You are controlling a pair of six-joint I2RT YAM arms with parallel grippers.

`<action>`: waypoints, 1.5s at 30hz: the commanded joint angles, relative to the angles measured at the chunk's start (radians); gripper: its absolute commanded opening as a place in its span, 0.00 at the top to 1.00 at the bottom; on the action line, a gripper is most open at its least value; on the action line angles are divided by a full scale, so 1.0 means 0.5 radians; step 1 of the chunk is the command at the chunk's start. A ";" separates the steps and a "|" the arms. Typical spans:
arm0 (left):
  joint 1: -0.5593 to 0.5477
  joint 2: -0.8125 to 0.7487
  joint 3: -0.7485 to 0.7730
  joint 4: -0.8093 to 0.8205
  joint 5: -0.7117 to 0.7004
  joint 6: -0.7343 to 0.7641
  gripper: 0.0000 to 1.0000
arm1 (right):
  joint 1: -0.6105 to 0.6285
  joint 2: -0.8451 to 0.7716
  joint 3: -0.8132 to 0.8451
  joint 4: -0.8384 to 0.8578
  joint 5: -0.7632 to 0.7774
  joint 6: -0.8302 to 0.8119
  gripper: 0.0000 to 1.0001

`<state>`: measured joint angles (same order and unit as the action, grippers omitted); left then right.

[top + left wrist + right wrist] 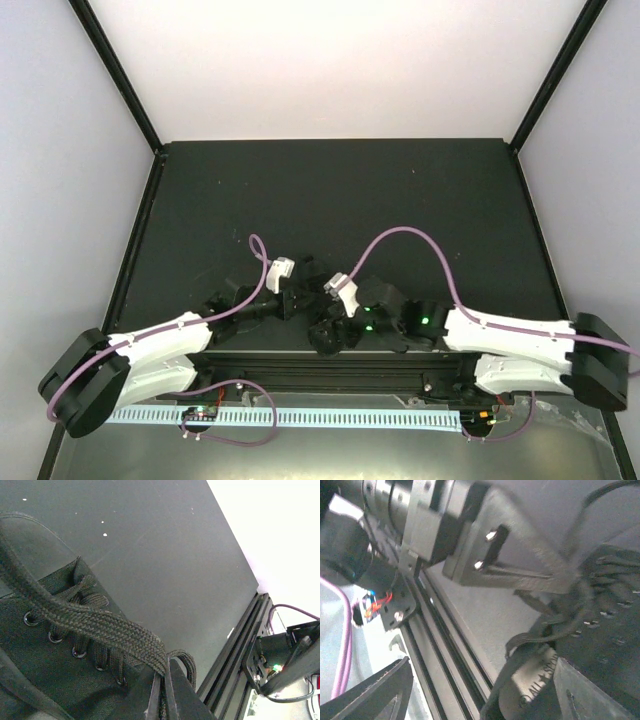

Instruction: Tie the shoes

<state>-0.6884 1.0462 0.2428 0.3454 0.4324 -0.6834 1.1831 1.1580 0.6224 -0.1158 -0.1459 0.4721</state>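
The black shoe fills the lower left of the left wrist view, with its eyelets and thin black laces showing. My left gripper is shut on a flat black lace that arches loosely over the shoe, with a small loop beside the fingertips. In the right wrist view the shoe lies at the right, its round pale patch between my right gripper's wide-open fingers. The left gripper's fingers reach the laces there. From the top, both grippers meet over the shoe.
The black table's front rail runs close beside the shoe, also in the right wrist view. A white slotted cable duct lies along the near edge. Purple cables arch over both wrists. White walls surround the table.
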 commanded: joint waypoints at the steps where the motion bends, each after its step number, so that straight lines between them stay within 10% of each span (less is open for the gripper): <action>1: 0.019 -0.034 0.003 0.033 -0.020 0.036 0.98 | -0.120 -0.295 -0.126 -0.198 0.220 -0.031 0.18; 22: 0.026 -0.042 -0.001 0.059 -0.006 0.011 0.98 | -0.342 0.287 -0.185 0.697 -0.167 0.110 0.56; 32: 0.030 -0.028 -0.010 0.079 -0.008 0.005 0.99 | -0.343 0.418 -0.145 0.802 -0.281 0.072 0.98; 45: 0.029 0.001 -0.016 0.146 0.002 -0.039 0.99 | -0.179 0.657 -0.066 0.872 -0.375 0.109 0.98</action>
<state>-0.6819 1.0359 0.2295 0.3523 0.4496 -0.6853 1.0702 1.4269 0.5663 0.2695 -0.3119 0.5144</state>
